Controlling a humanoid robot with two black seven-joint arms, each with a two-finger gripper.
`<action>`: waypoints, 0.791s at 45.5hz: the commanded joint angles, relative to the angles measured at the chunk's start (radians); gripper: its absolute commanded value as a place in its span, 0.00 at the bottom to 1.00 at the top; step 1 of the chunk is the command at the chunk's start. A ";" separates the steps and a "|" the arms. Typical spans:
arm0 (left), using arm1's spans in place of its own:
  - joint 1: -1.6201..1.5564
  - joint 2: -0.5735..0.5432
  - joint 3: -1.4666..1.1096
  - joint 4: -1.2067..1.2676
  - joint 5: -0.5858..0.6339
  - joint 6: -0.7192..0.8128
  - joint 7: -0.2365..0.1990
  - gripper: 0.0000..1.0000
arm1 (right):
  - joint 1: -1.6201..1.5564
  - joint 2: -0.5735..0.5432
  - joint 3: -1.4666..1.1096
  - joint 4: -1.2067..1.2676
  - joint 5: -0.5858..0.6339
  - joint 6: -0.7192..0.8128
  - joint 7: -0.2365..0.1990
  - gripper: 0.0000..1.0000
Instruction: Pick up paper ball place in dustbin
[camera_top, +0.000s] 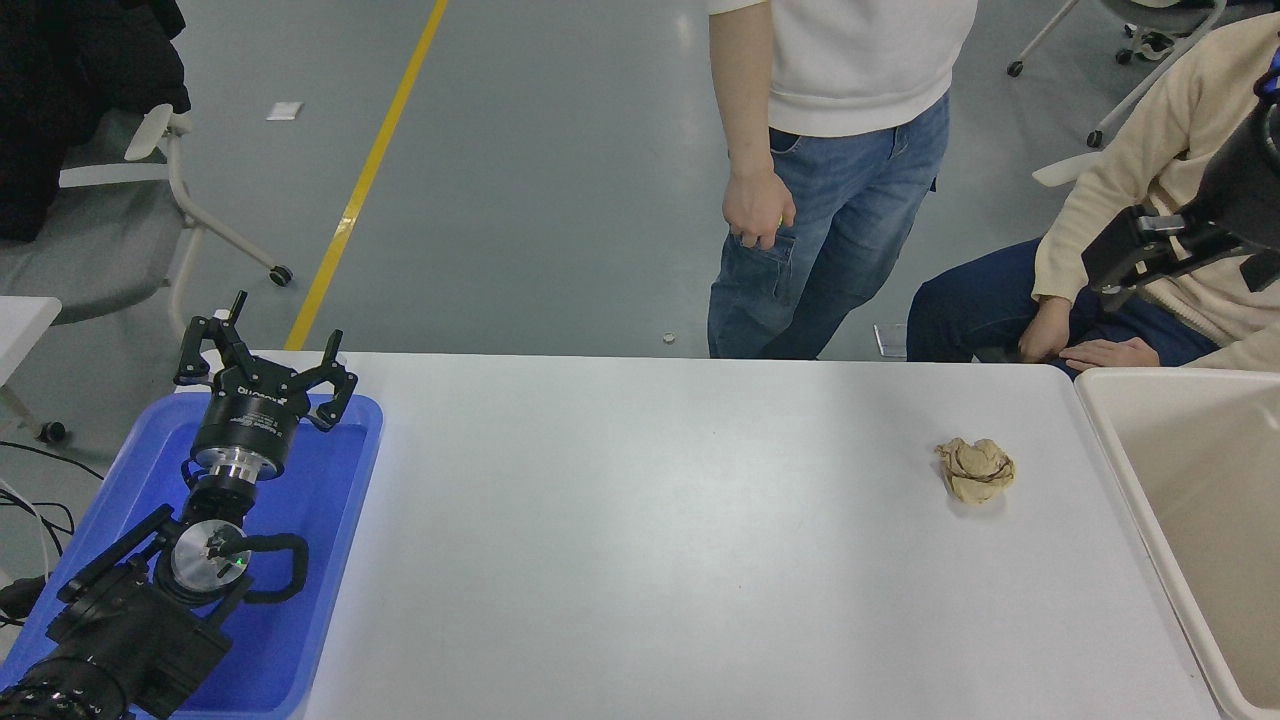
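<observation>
The paper ball (977, 470), a crumpled tan wad, lies on the white table (640, 540) towards its right side. The dustbin (1105, 425), a cream tub, stands at the table's right edge, a short way right of the ball, and what shows of its inside is bare. My right gripper (1110, 265) hangs high at the right edge, well above and beyond the ball, in front of a seated person. My left gripper (265, 350) is parked open over the blue tray at the lower left, with nothing in it.
A blue shallow tray (330, 560) sits at the table's left end under my left arm. One person stands at the far edge near the middle, hand (757, 210) hanging down. Another sits at the far right, hands (1080, 345) on the lap. An office chair (120, 230) is at the left.
</observation>
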 joint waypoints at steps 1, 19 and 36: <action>-0.001 0.000 0.004 0.000 0.000 0.000 0.000 1.00 | -0.004 0.001 0.000 0.000 0.001 0.000 0.000 1.00; -0.001 0.000 0.001 0.000 0.000 0.000 0.000 1.00 | -0.016 -0.001 0.000 0.000 0.001 0.000 0.000 1.00; -0.001 0.000 0.001 0.000 0.000 0.000 -0.001 1.00 | -0.009 -0.001 0.002 0.000 0.001 0.000 0.000 1.00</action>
